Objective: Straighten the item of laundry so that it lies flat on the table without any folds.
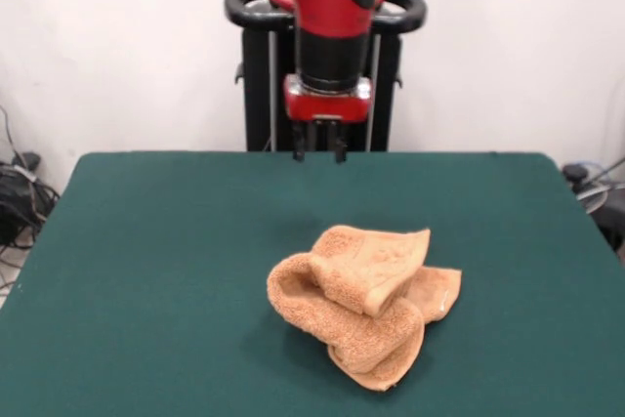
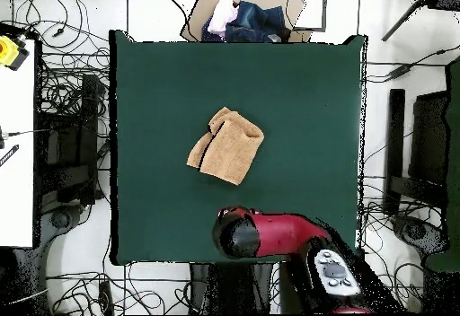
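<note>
Towel [image 1: 363, 305] [image 2: 226, 144] bunched near middle of green table [image 1: 146, 271] [image 2: 296, 97], folded over itself in thick rolls, one flat corner poking out toward 3 o'clock in front view. Gripper [image 1: 319, 151] hangs above far table edge, about 12 o'clock from towel, well apart, holding nothing; fingers fully open.

The towel [image 1: 366, 305] lies bunched and folded over itself on the table [image 1: 146, 261], near the middle of it, well clear of every edge. The gripper [image 1: 320, 153] hangs above the table's robot-side edge, well apart from the towel. Beyond the table's opposite edge a cardboard box [image 2: 247, 16] holding clothes sits on the floor.
</note>
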Tool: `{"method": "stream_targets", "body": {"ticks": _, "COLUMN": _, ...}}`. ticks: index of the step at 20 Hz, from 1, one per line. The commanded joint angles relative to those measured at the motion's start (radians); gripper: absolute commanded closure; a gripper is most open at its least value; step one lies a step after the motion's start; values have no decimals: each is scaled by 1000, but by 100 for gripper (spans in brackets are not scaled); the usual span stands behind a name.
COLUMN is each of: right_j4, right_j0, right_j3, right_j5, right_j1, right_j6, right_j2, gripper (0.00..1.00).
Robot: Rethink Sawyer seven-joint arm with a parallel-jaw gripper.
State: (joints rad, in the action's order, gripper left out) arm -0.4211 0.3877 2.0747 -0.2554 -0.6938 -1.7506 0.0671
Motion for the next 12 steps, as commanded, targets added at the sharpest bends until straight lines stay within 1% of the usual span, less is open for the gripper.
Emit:
{"method": "stream_targets", "body": {"ticks": 1, "right_j4": 111, "right_j0": -142, "right_j3": -84, "right_j5": 123, "right_j1": 149, "right_j6": -372, "right_j2": -146, "gripper": 0}}
{"method": "stream_targets", "body": {"ticks": 3, "right_j4": 155, "right_j0": -180, "right_j3": -91, "right_j5": 149, "right_j1": 180, "right_j6": -377, "right_j2": -165, "gripper": 0}}
{"method": "stream_targets", "body": {"ticks": 6, "right_j4": 202, "right_j0": -214, "right_j3": -94, "right_j5": 183, "right_j1": 215, "right_j6": -372, "right_j2": -187, "gripper": 0}}
{"method": "stream_targets", "body": {"ticks": 12, "right_j4": 240, "right_j0": -199, "right_j3": -63, "right_j5": 285, "right_j1": 253, "right_j6": -343, "right_j2": -185, "gripper": 0}}
